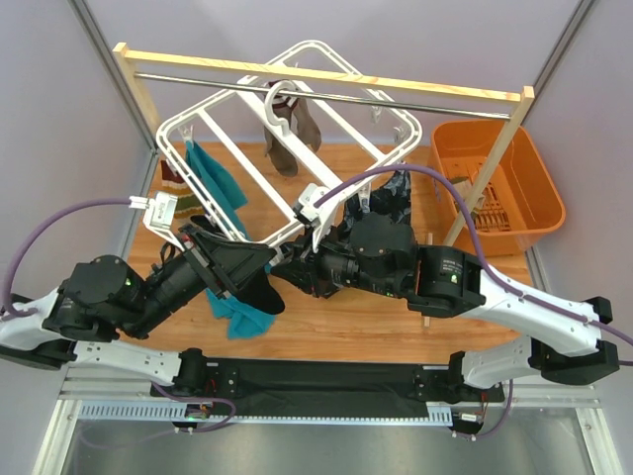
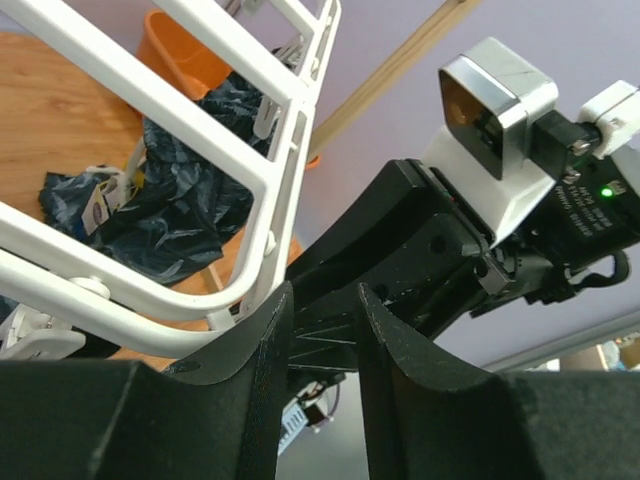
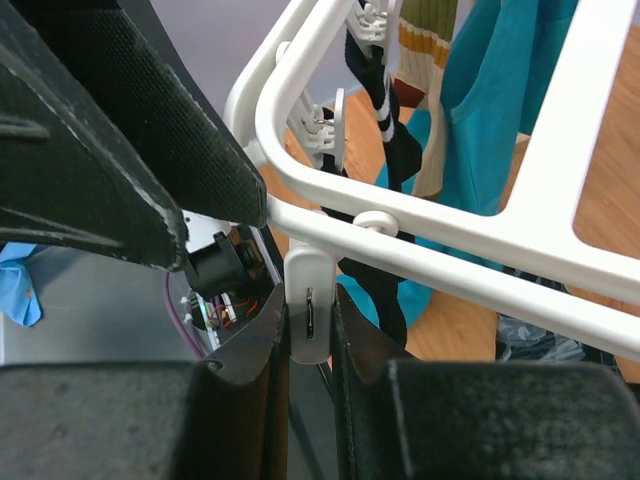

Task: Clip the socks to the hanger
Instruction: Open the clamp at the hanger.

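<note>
**Right gripper clamped on a hanger clip; left gripper waiting alongside**

Right gripper [image 3: 310, 335]: jaws closed on a white clip [image 3: 306, 268] that dangles under the near corner of the hanger [image 3: 470, 240]. The squeeze probably serves to spread the clip's mouth for a sock and to steady the free-hanging frame.

Left gripper [image 2: 320, 345]: fingers apart, aimed at the same corner, tip close to the right gripper's. Nothing shows between them in its wrist view, though black on black makes that hard to read. It is likely placed to grip the clip or the hanger's corner.

Hanger: hung by its central hook from the metal rail [image 1: 415, 103] of the wooden rack [image 1: 326, 73], above the table [image 1: 366, 307].
- It lies cornerwise to the table edge, one corner towards the arms.
- Its crossbars run from far left to near right.
- The far side stands higher than the near corner.
- Foreshortening hides which side is the longer.

Socks already clipped, each hanging lengthwise downwards:
- teal sock [image 1: 213, 178], left side
- striped sock [image 1: 173, 174], just beyond the teal one
- grey-brown socks [image 1: 292, 139], below the hook
- black sock [image 3: 385, 120], just beside the held clip

Not clipped: a second teal sock [image 1: 242, 315], near the table's front edge below the left gripper, with dark fabric over it.
</note>
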Controlling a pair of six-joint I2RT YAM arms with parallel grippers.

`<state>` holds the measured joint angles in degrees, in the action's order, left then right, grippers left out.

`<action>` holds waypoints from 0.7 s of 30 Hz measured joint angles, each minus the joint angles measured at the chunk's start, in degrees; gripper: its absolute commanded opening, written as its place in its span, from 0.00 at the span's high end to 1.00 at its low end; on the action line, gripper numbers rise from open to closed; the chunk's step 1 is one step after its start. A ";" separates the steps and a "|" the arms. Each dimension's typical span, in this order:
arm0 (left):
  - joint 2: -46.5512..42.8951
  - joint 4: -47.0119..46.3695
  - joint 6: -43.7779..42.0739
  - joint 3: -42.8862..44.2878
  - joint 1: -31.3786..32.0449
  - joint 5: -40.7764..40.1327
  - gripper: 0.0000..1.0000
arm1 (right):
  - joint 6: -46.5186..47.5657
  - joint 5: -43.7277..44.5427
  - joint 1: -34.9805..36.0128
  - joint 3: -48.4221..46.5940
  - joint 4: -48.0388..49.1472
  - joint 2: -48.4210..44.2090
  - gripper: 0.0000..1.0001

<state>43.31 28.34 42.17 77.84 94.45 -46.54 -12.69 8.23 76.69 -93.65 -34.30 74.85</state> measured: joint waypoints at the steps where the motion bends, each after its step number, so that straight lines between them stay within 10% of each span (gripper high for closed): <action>1: 0.57 1.51 0.59 0.59 0.00 -0.28 0.62 | 0.00 0.31 0.00 -0.04 -0.52 0.00 1.00; 7: 3.93 9.97 3.61 4.42 0.00 -0.24 0.67 | -0.02 1.77 0.00 -0.20 -2.51 0.00 1.00; 21: 2.86 12.81 8.24 0.85 0.00 -2.43 0.42 | -1.07 2.43 0.00 -0.59 -3.45 0.00 1.00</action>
<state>46.17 41.15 50.41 78.70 94.45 -48.97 -13.76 10.66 76.69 -94.24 -37.76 74.85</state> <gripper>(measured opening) 0.579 0.159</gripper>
